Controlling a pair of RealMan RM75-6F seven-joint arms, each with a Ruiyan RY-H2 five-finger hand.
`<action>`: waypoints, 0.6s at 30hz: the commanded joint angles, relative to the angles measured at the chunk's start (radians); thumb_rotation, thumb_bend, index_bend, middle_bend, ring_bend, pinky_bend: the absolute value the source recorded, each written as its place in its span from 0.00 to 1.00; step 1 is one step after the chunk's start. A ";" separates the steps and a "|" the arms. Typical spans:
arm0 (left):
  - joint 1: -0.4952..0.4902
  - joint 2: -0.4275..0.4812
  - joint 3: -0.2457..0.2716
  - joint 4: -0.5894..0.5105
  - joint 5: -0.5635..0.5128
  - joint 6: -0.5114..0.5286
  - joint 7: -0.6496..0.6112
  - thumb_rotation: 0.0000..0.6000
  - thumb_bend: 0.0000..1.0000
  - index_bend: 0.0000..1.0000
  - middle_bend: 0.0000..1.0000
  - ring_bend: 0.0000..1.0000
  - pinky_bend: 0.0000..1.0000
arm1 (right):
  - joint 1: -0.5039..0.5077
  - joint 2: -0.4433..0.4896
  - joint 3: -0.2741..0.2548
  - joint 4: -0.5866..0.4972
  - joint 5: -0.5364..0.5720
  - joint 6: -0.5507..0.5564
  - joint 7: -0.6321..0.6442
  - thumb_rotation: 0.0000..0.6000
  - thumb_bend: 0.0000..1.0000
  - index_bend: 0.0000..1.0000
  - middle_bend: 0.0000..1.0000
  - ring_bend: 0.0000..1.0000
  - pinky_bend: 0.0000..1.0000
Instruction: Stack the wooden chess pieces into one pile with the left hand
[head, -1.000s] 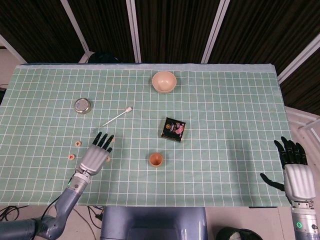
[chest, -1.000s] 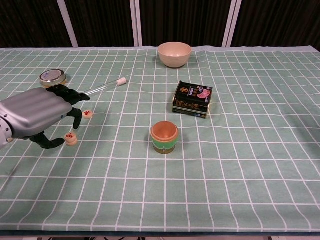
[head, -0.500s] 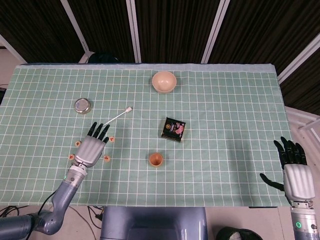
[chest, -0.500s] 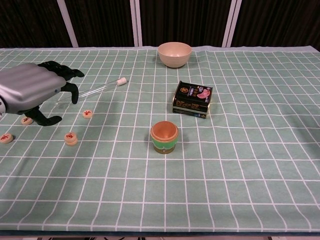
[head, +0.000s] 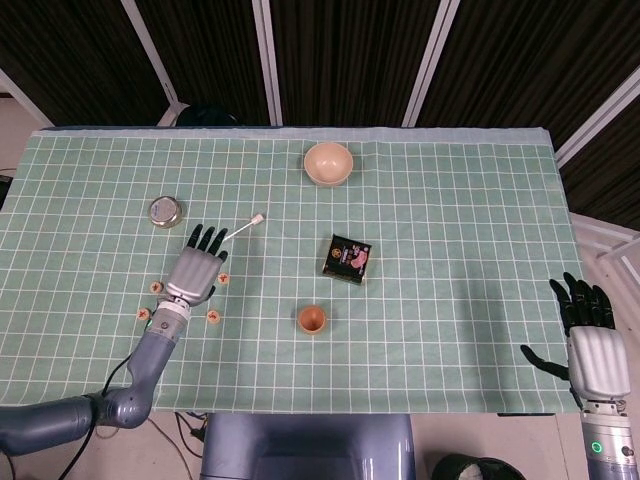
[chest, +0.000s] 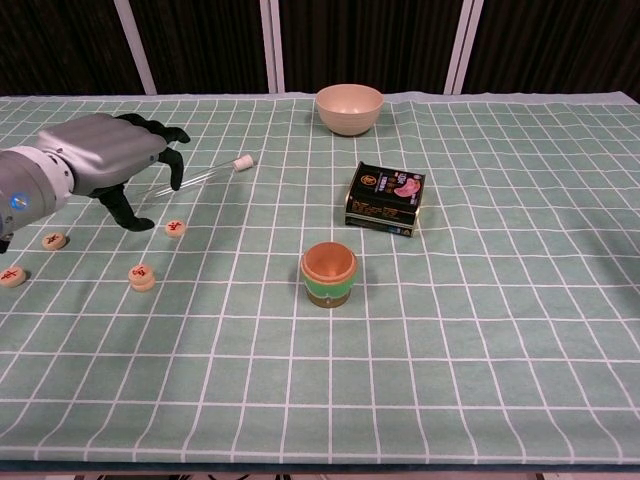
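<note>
Several small round wooden chess pieces lie apart on the green grid cloth at the left: one (chest: 175, 228) nearest the middle, one (chest: 142, 276) in front of it, and two more (chest: 54, 241) (chest: 11, 276) further left. In the head view they show around my left wrist, for instance one piece (head: 213, 317) and another (head: 155, 287). My left hand (chest: 115, 160) (head: 197, 268) hovers above them, fingers spread, holding nothing. My right hand (head: 590, 345) is open beyond the table's right front corner.
A thin white-tipped stick (chest: 215, 170) lies just past the left hand's fingertips. A metal tin (head: 165, 211) stands at the back left, a beige bowl (chest: 349, 108) at the back centre, a black packet (chest: 385, 198) mid-table, and an orange-and-green cup (chest: 328, 273) in front.
My left hand has risen and moved away from me, from over the front pieces toward the stick, uncovering two pieces at the far left. The pieces and the right hand have not moved.
</note>
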 joint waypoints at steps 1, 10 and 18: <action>-0.021 -0.034 -0.006 0.044 -0.027 -0.016 -0.008 1.00 0.22 0.40 0.04 0.00 0.00 | 0.000 0.001 0.002 0.000 0.004 -0.002 0.002 1.00 0.23 0.09 0.01 0.03 0.00; -0.054 -0.106 0.013 0.154 -0.056 -0.039 -0.014 1.00 0.26 0.44 0.05 0.00 0.00 | 0.002 0.005 0.007 -0.006 0.023 -0.013 0.014 1.00 0.23 0.09 0.01 0.02 0.00; -0.065 -0.124 0.024 0.171 -0.049 -0.028 -0.021 1.00 0.26 0.45 0.05 0.00 0.00 | 0.001 0.006 0.008 -0.008 0.026 -0.013 0.015 1.00 0.23 0.09 0.01 0.03 0.00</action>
